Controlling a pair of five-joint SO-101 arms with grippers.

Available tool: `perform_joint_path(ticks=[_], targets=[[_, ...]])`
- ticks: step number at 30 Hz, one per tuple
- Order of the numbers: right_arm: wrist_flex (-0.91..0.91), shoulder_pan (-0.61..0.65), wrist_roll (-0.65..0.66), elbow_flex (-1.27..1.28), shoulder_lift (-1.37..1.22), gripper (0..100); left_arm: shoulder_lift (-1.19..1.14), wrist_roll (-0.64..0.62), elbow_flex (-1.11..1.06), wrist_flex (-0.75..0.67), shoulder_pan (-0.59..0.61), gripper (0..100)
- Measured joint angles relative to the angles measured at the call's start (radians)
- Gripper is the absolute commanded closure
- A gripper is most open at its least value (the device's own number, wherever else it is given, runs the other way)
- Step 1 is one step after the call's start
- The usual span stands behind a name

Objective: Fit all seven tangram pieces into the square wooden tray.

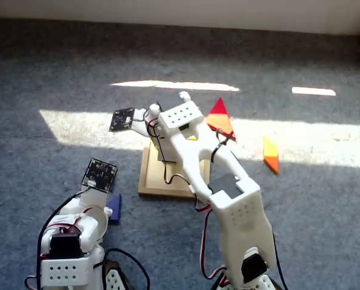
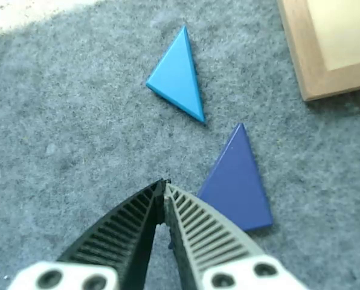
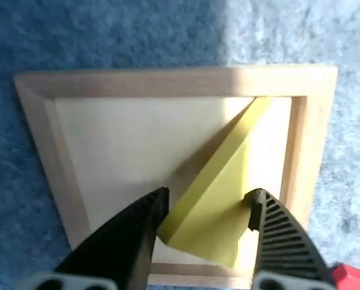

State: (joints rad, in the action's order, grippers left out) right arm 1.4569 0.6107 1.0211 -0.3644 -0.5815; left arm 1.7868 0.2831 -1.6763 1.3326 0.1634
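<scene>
Closest in, left gripper [image 2: 165, 184]: fingers pressed together, nothing between them, hanging over grey carpet [image 2: 65, 121]. Just beside its tip, dark blue triangle [image 2: 237, 181], flat on carpet. Farther out, light blue triangle [image 2: 179, 75], near the dark one but not touching. Past both, one corner of tray [image 2: 301, 60].

Right gripper [image 3: 208, 199] over tray [image 3: 168, 81], fingers spread to either side of yellow piece [image 3: 228, 163], though whether clamped on it is hard to judge. Yellow piece tilted, far point reaching toward a tray corner, near end raised off tray floor.

From high up: tray [image 1: 148, 175] on carpet, partly hidden under right arm [image 1: 195, 157]. Dark blue triangle [image 1: 114, 205] off tray's side, by left arm. Beyond tray, red triangle [image 1: 218, 109] touching orange piece [image 1: 221, 125] in sunlit strip. Well apart to one side, orange-yellow piece [image 1: 270, 155], alone on carpet.
</scene>
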Motion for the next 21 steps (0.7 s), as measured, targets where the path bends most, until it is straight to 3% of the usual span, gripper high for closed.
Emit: perform_joint_path(ticks=[11, 13, 17, 21], targets=[[0.089, 0.003, -0.006, 0.0, 0.091, 78.6, 0.0, 0.0, 0.0, 0.0, 0.0, 99], [0.101, 0.003, -0.063, 0.0, 0.091, 81.1, 0.0, 0.0, 0.0, 0.0, 0.0, 99], [0.103, 0.005, -0.23, 0.0, 0.091, 98.1, 0.0, 0.0, 0.0, 0.0, 0.0, 99], [0.103, 0.011, -0.417, 0.0, 0.091, 98.5, 0.0, 0.0, 0.0, 0.0, 0.0, 99]])
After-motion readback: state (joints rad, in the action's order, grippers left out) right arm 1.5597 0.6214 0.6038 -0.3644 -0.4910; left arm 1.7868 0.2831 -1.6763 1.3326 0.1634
